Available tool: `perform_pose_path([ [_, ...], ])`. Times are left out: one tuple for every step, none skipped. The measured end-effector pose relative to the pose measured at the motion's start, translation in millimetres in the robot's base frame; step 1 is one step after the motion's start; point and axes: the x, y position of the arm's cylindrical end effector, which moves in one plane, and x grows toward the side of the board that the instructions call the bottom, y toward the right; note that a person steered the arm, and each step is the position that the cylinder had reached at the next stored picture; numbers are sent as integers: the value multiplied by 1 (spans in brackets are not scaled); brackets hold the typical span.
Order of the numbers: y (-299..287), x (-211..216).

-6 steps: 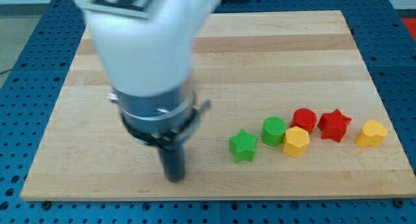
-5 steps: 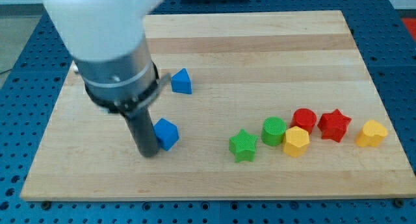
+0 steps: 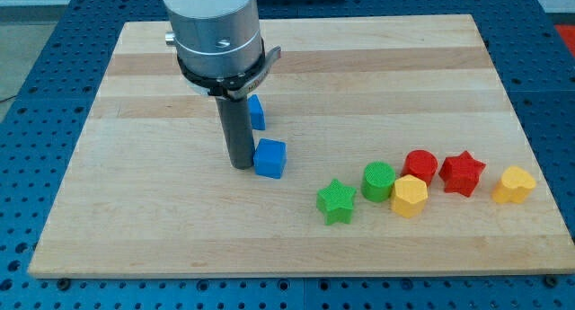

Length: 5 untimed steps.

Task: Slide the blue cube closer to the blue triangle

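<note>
The blue cube (image 3: pixel 269 158) sits on the wooden board, left of the middle. My tip (image 3: pixel 240 164) rests on the board right against the cube's left side. The blue triangle (image 3: pixel 257 112) lies just above the cube, toward the view's top; the rod hides its left part. A small gap separates the cube from the triangle.
A cluster lies at the view's lower right: a green star (image 3: pixel 336 201), a green cylinder (image 3: pixel 379 181), a yellow hexagon block (image 3: pixel 410 195), a red cylinder (image 3: pixel 420 166), a red star (image 3: pixel 463 172) and a yellow heart block (image 3: pixel 514 184).
My tip has moved up the view from near the board's bottom edge to beside the cube. The blue cube has moved right and up, closer to the blue triangle.
</note>
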Motion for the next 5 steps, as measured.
perform_pose_path([
  [-35, 30],
  [-3, 37],
  [44, 20],
  [59, -8],
  [59, -3],
])
